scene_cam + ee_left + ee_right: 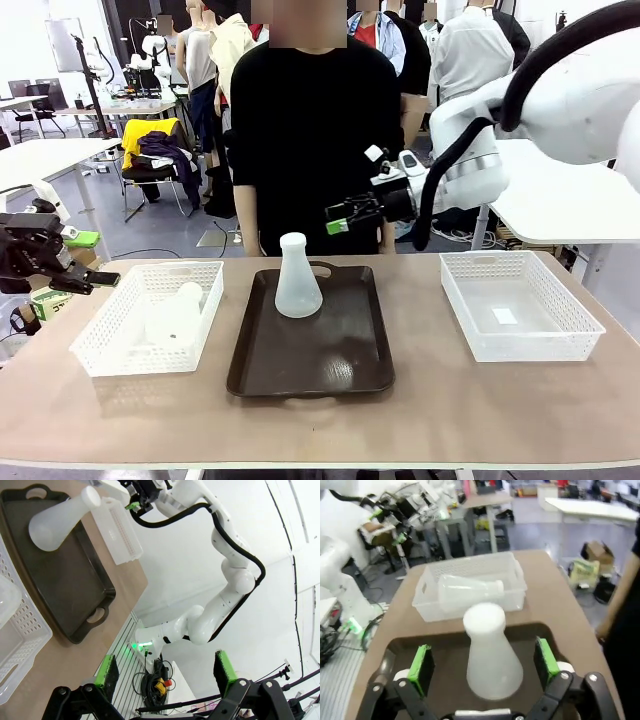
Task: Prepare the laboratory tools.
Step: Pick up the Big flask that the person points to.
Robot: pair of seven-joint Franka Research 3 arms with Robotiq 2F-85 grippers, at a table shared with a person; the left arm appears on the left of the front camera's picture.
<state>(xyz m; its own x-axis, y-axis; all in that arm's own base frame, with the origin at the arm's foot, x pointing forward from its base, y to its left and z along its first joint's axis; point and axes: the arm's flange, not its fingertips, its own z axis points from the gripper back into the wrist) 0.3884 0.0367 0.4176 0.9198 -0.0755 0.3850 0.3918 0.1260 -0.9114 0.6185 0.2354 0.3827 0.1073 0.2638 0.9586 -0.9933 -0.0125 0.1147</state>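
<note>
My right gripper (483, 665) is spread wide with nothing in it. From its wrist camera the green pads (421, 669) frame the upright flask (492, 660) without touching it. In the front view the gripper hangs above the far end of the tray (320, 355), higher than the flask's mouth and slightly to its right. I read that as a clear stand-off, lined up so the jaws could drop around the neck or simply leave the flask alone. The flask stands on its wide base near the tray's far end, which I take to be its prepared spot, since the flat tray keeps it steady. My left gripper (165, 672) is also open and empty. It hovers off the left edge of the table (470, 420), just beside the left basket (135, 362). The second flask (175, 318) lies on its side in that basket, so the arm looks well placed to fetch it. A flask lying down may roll, so I'd expect the grip to need care. The right basket (530, 345) holds no flask. The person (310, 130) stands at the far side behind the tray.
</note>
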